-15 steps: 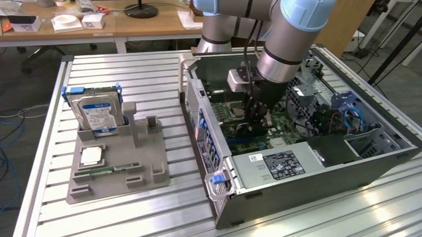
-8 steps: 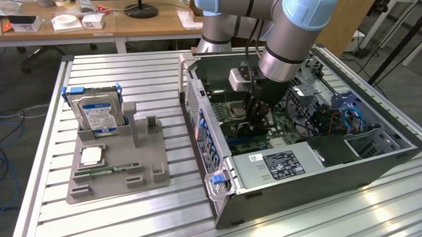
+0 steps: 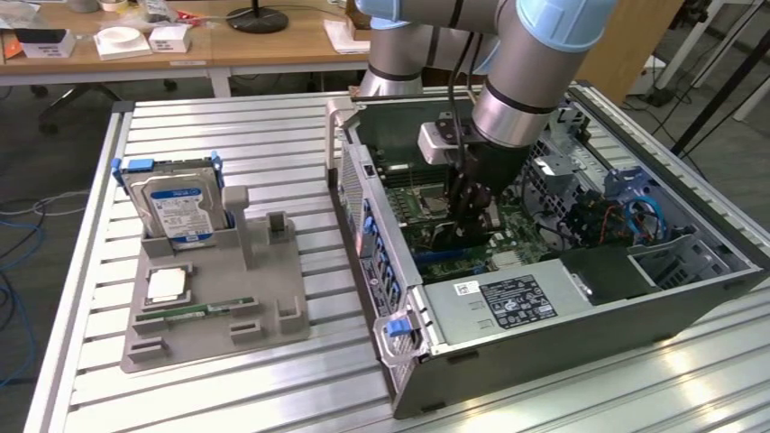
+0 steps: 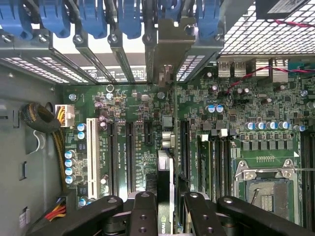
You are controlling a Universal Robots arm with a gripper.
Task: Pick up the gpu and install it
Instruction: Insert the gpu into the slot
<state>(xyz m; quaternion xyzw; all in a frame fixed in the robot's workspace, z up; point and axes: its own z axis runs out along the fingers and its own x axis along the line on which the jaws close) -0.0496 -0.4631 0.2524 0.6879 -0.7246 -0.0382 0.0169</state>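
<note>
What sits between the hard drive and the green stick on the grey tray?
A square silver chip, lying flat between the drive and the stick, seen in the exterior view.

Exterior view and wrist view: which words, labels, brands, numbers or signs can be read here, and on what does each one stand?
No text can be read with certainty.
hard drive: blue and white label, print too small to read.
power supply: white label with black print, too small to read.
motherboard: white lettering beside the slots, blurred.
gpu: small mark on its edge, not legible.
</note>
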